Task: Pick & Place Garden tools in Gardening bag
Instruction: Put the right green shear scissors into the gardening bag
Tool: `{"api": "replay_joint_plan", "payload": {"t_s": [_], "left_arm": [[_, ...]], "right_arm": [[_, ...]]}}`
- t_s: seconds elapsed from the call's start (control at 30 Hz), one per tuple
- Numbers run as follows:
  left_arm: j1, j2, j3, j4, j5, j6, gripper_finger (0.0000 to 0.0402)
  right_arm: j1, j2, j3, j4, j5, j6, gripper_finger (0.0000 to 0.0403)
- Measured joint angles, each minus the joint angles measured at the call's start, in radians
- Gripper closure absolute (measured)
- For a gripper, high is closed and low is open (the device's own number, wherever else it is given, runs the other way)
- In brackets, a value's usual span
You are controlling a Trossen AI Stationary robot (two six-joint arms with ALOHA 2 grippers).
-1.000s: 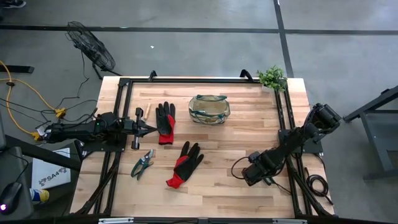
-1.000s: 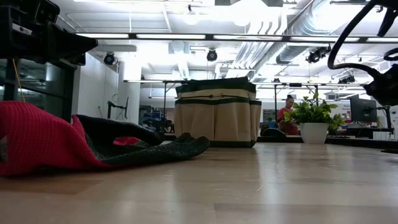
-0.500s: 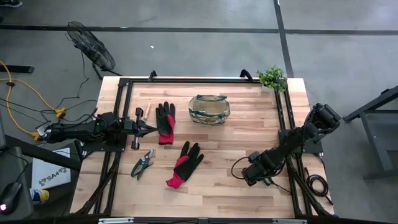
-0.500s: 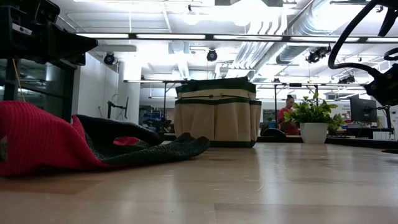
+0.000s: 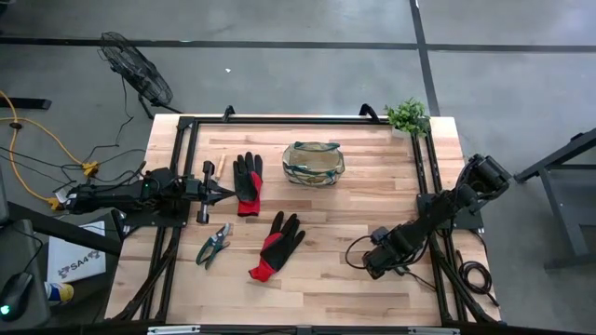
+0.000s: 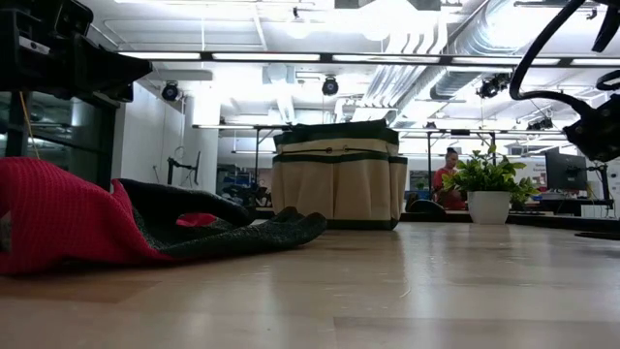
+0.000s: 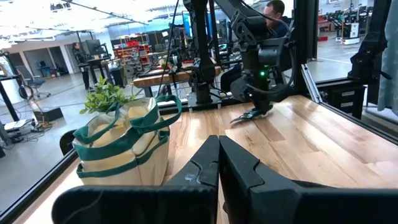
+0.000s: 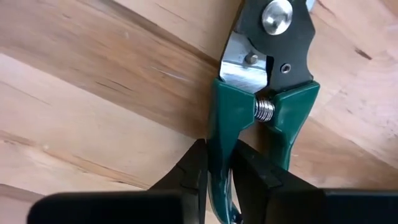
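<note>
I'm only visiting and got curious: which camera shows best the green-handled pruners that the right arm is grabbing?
The right wrist view: the pruners fill it, green handle pinched between the right gripper fingers, spring and pivot bolt clear. The left wrist view shows them small under that gripper. The high view hides them beneath the arm. The low view shows none.

Red-and-black glove (image 6: 126, 228) lies near left on table (image 6: 387, 291); tan bag (image 6: 336, 179) upright behind it, potted plant (image 6: 487, 184) further right.
</note>
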Motion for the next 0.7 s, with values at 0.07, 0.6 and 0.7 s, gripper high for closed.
{"api": "replay_joint_plan", "payload": {"t_s": [0.07, 0.6, 0.7], "left_arm": [[0.000, 0.000, 0.000, 0.000, 0.000, 0.000, 0.0400], [0.000, 0.000, 0.000, 0.000, 0.000, 0.000, 0.0400], [0.000, 0.000, 0.000, 0.000, 0.000, 0.000, 0.0400]], "right_arm": [[0.000, 0.000, 0.000, 0.009, 0.003, -0.017, 0.0357], [-0.053, 0.001, 0.175, 0.006, 0.209, -0.310, 0.0359], [-0.071, 0.001, 0.208, 0.006, 0.225, -0.392, 0.0359]]}}
